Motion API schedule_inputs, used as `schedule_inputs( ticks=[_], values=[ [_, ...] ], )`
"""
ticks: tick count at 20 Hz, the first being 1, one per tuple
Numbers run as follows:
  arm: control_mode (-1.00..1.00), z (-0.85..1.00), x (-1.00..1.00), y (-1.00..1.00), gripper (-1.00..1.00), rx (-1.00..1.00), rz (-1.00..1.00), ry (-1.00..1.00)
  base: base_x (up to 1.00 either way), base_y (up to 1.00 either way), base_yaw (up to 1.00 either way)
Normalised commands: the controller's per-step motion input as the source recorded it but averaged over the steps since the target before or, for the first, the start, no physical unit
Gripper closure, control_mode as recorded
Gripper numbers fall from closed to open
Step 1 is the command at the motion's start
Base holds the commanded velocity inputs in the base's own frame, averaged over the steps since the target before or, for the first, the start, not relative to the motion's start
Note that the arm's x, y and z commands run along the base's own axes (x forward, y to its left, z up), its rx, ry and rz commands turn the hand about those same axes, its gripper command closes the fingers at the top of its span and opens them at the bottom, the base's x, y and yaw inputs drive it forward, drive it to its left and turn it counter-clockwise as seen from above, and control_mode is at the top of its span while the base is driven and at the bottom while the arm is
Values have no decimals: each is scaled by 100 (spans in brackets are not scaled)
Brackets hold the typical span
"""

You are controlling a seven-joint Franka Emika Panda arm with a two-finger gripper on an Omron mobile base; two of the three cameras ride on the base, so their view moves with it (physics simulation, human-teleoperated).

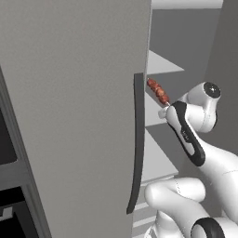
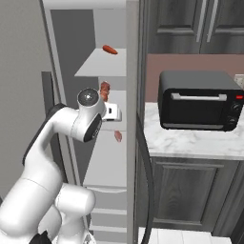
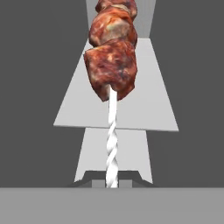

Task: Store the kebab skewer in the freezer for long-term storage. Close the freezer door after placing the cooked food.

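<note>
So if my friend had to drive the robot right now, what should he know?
Gripper: shut on the kebab skewer, held by its pale stick, meat end pointing into the freezer.
Freezer door: open.
Done: skewer picked up and brought between the white shelves.
Left: set it on a shelf, let go, pull the arm out, close the door.

The white jointed robot arm (image 1: 195, 139) rose bent at the elbow, reaching forward; its two-finger gripper (image 1: 163, 112) was clamped tight, wrist level.
</note>
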Motion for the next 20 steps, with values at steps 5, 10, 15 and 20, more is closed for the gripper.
schedule_inputs(
  ticks=[5, 10, 15, 20],
  values=[
    [-100, -16, 21, 0, 100, 0, 0, 0, 0, 0, 0],
    [-100, -22, 21, 1, 100, 0, 0, 0, 0, 0, 0],
    [-100, -17, 21, 3, 100, 0, 0, 0, 0, 0, 0],
    [-100, -19, 22, 0, 100, 0, 0, 0, 0, 0, 0]
  ],
)
